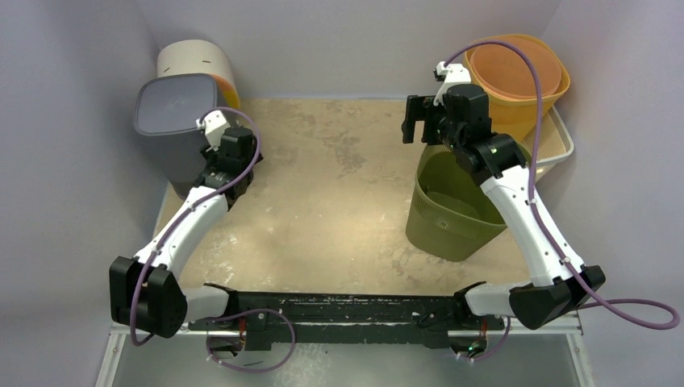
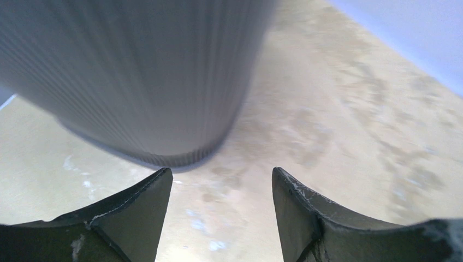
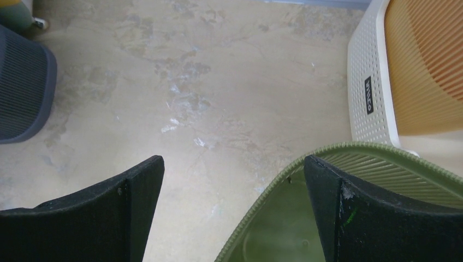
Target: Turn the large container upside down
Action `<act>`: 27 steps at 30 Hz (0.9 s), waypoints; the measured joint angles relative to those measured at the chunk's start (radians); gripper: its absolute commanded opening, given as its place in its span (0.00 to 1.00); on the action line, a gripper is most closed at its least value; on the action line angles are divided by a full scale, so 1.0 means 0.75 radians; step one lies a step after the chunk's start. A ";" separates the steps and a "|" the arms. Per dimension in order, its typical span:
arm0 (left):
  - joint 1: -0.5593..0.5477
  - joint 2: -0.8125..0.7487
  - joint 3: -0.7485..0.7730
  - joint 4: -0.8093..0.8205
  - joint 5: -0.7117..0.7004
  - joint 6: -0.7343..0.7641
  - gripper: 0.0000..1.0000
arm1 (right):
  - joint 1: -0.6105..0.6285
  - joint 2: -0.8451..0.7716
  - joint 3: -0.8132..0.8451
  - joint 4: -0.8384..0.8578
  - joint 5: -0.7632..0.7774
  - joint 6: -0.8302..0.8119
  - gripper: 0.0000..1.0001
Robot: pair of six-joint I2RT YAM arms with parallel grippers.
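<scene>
A large grey ribbed bin stands at the far left with a closed flat face up and its edge on the table; it also shows in the left wrist view and the right wrist view. My left gripper is open and empty, well above the table just beside the bin's side, not touching it; in the top view it is mostly hidden under its wrist. A green ribbed bin stands upright at the right. My right gripper is open, one finger over the green rim, the other outside it.
Stacked orange bins sit in a white perforated tray at the back right, close behind the green bin. A cream cylinder stands behind the grey bin. Walls close in the left, back and right. Stained tabletop lies between the arms.
</scene>
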 measured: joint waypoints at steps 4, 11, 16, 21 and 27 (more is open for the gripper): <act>-0.163 -0.015 0.193 -0.053 0.022 0.004 0.65 | 0.002 -0.001 -0.002 -0.078 0.000 0.011 0.96; -0.239 -0.007 0.327 -0.060 0.076 -0.002 0.66 | 0.075 -0.044 -0.015 -0.240 0.049 0.035 0.84; -0.239 0.039 0.367 -0.086 0.109 -0.001 0.66 | 0.155 -0.120 -0.013 -0.373 0.042 0.072 0.75; -0.239 0.047 0.402 -0.107 0.126 -0.001 0.66 | 0.232 -0.153 -0.022 -0.463 -0.001 0.130 0.73; -0.239 0.048 0.428 -0.107 0.148 -0.002 0.67 | 0.248 -0.161 -0.084 -0.497 -0.037 0.170 0.66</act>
